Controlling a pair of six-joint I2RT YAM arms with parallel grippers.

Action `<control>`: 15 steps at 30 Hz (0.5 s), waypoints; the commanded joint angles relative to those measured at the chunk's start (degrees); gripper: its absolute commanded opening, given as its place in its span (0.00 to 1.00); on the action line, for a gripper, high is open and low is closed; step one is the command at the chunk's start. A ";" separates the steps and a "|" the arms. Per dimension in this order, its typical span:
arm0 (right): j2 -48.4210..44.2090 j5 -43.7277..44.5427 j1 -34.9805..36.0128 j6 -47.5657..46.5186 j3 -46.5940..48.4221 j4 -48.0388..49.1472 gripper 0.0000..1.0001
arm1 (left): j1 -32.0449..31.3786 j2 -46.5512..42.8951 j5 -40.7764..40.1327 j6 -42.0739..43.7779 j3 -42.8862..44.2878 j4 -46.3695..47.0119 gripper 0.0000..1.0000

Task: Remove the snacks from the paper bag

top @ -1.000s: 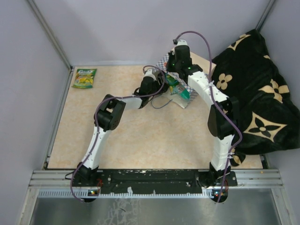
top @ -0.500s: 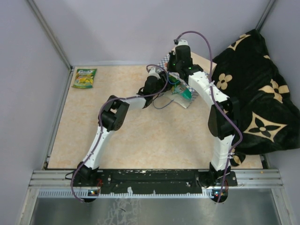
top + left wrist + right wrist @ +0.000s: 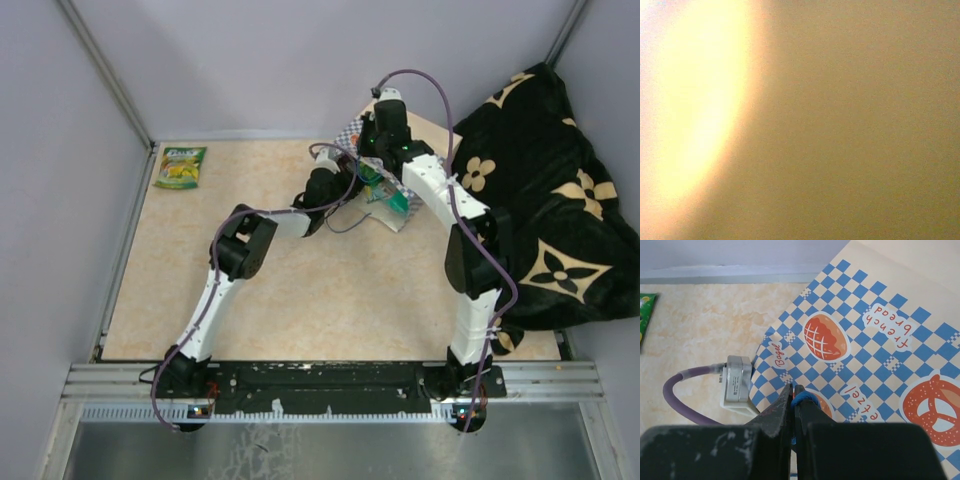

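Note:
The paper bag (image 3: 875, 335), cream with blue-white checks and bread prints, lies at the table's far middle (image 3: 352, 130). My right gripper (image 3: 793, 390) hangs over it, shut on the bag's blue cord handle (image 3: 804, 399). My left arm's wrist (image 3: 322, 186) reaches into the bag's mouth from the left. Its fingers are hidden inside, and the left wrist view is only a tan blur with a bright glare. Green and teal snacks (image 3: 392, 198) show at the mouth. One green-yellow snack (image 3: 180, 166) lies on the table at the far left (image 3: 644, 315).
A black cloth with tan flowers (image 3: 545, 210) is heaped along the right side. Grey walls close the table at the back and sides. The left wrist's camera box and purple cable (image 3: 736, 385) sit just left of the bag. A metal rail (image 3: 330, 378) runs along the near edge.
My left wrist pushed toward the bag's mouth, then eased back a little, and its gripper has shut inside the bag. The right arm has kept still, holding the handle.

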 commanded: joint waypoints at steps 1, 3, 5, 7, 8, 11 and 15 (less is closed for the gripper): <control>-4.63 1.50 -0.59 -0.83 0.06 2.50 0.00 | -0.42 -5.34 -0.23 1.85 -7.50 7.39 0.00; -4.78 1.67 -0.60 -0.98 0.40 2.17 0.00 | -0.40 -9.07 -0.20 3.70 -13.22 9.94 0.00; -4.81 2.14 -0.60 -1.24 1.30 1.58 0.00 | -0.40 -13.86 0.39 5.35 -20.38 13.10 0.00; -4.93 2.54 -0.60 -1.43 1.91 1.28 0.00 | -0.40 -18.99 1.17 6.97 -27.94 16.93 0.00; -5.10 2.64 -0.60 -1.52 2.10 1.26 0.00 | -0.40 -21.59 1.06 8.06 -31.53 18.43 0.00; -5.27 2.50 -0.61 -1.37 2.64 1.26 0.00 | -0.35 -32.59 -0.24 12.60 -42.16 20.32 0.00; -6.22 2.31 -0.60 -0.95 1.39 2.16 0.00 | -0.13 -48.15 -2.71 19.02 -49.42 14.62 0.00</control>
